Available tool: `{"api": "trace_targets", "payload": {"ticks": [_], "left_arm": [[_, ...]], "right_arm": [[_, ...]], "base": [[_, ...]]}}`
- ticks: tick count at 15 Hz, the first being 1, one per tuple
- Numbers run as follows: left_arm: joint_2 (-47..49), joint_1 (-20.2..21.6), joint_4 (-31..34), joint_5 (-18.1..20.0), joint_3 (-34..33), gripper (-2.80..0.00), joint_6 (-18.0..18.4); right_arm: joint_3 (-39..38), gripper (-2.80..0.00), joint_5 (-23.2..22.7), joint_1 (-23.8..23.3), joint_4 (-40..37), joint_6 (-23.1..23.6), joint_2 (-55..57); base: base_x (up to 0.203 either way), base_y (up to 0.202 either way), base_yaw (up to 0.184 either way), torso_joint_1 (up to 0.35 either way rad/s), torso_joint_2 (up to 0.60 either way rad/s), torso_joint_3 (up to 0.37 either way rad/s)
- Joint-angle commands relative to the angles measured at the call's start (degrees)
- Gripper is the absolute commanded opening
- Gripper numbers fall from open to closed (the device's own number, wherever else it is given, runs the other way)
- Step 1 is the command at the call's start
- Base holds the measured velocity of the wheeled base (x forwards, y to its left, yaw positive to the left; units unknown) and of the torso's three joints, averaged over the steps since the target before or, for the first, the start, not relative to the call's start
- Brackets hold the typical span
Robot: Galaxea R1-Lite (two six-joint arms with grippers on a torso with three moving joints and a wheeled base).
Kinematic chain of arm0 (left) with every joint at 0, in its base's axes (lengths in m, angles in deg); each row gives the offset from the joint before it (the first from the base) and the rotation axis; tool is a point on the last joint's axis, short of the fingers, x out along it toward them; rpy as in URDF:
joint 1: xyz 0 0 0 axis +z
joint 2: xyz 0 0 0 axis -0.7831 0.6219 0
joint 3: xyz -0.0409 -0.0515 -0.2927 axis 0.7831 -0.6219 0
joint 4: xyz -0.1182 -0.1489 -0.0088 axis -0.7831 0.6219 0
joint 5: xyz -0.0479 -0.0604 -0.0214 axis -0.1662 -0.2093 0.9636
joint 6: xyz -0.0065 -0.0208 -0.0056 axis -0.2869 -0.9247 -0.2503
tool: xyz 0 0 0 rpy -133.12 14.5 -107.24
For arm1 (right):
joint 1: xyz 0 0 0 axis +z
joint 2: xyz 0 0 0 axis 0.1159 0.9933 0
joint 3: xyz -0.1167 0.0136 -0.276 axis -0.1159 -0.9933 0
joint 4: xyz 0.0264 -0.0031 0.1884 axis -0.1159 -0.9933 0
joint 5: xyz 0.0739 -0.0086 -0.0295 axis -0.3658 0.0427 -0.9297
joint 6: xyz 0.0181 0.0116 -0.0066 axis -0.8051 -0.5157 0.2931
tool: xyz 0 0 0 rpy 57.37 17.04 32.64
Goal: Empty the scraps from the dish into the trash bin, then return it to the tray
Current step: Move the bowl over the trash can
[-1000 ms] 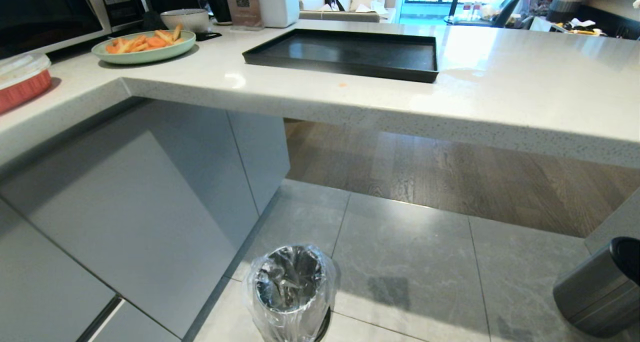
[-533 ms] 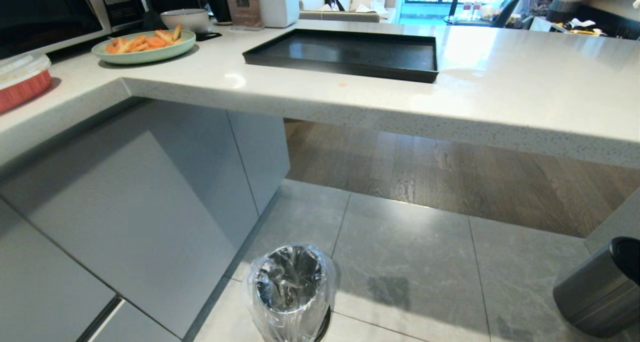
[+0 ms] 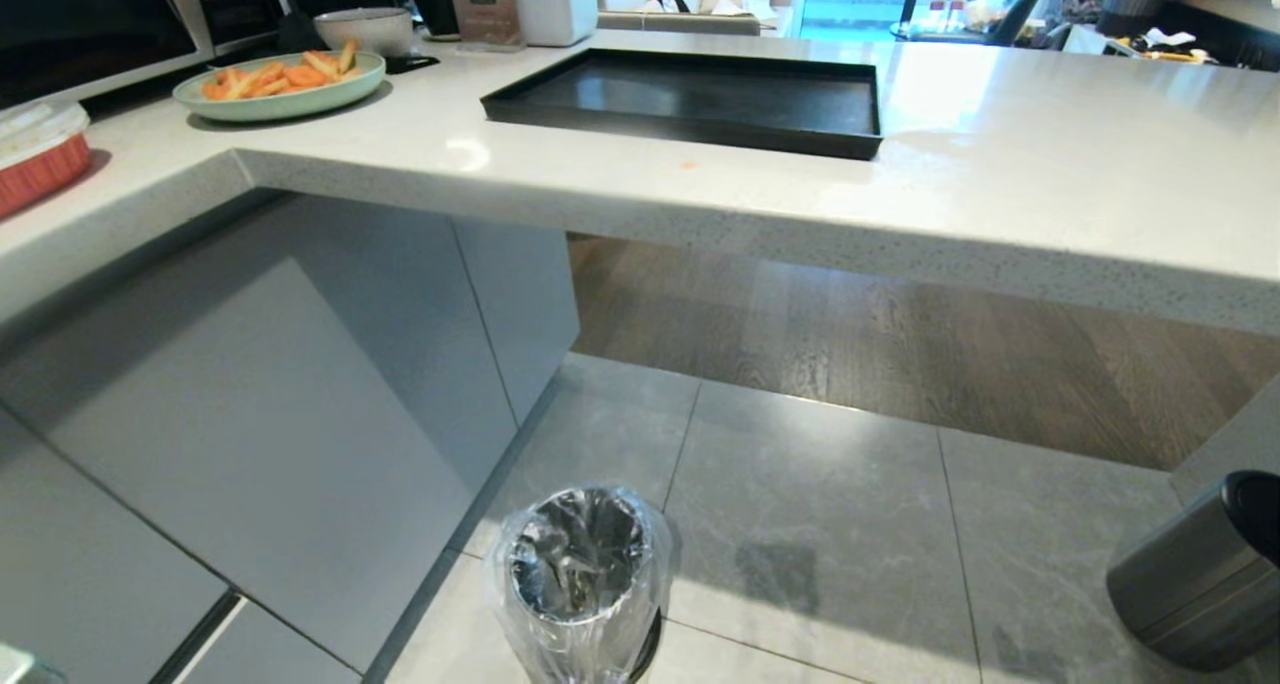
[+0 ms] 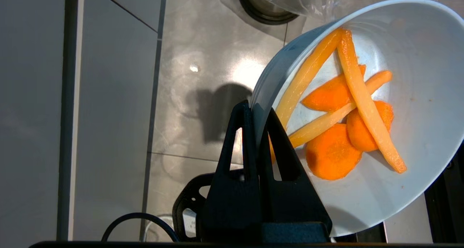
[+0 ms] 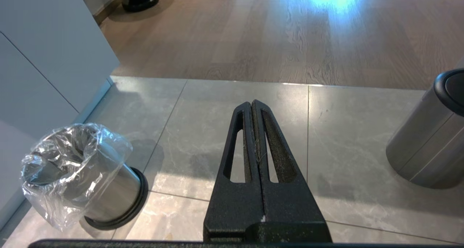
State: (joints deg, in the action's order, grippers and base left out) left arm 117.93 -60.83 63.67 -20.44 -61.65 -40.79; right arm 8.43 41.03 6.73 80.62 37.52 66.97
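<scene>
In the left wrist view my left gripper (image 4: 255,108) is shut on the rim of the dish (image 4: 417,77), a glossy pale bowl held tilted above the floor tiles. The scraps (image 4: 348,124), orange carrot slices and pale yellow sticks, lie inside it. The trash bin (image 4: 264,8) shows only its base and bag edge just beyond the dish. The head view has the trash bin (image 3: 580,574), a shiny bag-lined cylinder, on the floor below the counter and the black tray (image 3: 680,129) empty on the counter. My right gripper (image 5: 252,103) is shut and empty over the tiles, right of the trash bin (image 5: 79,168).
The counter edge (image 3: 700,224) overhangs the floor, with grey cabinets (image 3: 250,414) to the left. A green plate (image 3: 280,84) heaped with orange and yellow pieces and a grey-beige bowl (image 3: 365,29) stand at the back left. A dark steel cylinder (image 3: 1200,584) stands on the floor at the right.
The head view has shifted slightly, so the counter sits a little higher in the picture. A pale sliver has come into its bottom left corner. The bin and tray have not moved.
</scene>
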Motion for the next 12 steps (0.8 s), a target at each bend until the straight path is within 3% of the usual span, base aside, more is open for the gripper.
{"api": "trace_targets", "payload": {"ticks": [1,8,12], "left_arm": [[2.81,0.06,0.14,0.01,0.16,-2.8,-0.59],[4.75,0.49,0.37,0.01,0.04,-2.8,-1.1],[3.76,0.52,1.86,-0.35,0.02,-2.8,-3.82]], "right_arm": [[-0.08,-2.8,0.01,0.01,0.04,-0.05,0.06],[-0.01,-2.8,0.01,0.01,0.04,-0.05,0.06],[-0.01,-2.8,0.01,0.01,0.04,-0.05,0.06]], "base": [[0.0,0.0,0.0,-0.002,0.0,-0.163],[0.0,0.0,0.0,0.003,0.0,-0.192],[0.0,0.0,0.0,0.001,0.0,-0.192]]}}
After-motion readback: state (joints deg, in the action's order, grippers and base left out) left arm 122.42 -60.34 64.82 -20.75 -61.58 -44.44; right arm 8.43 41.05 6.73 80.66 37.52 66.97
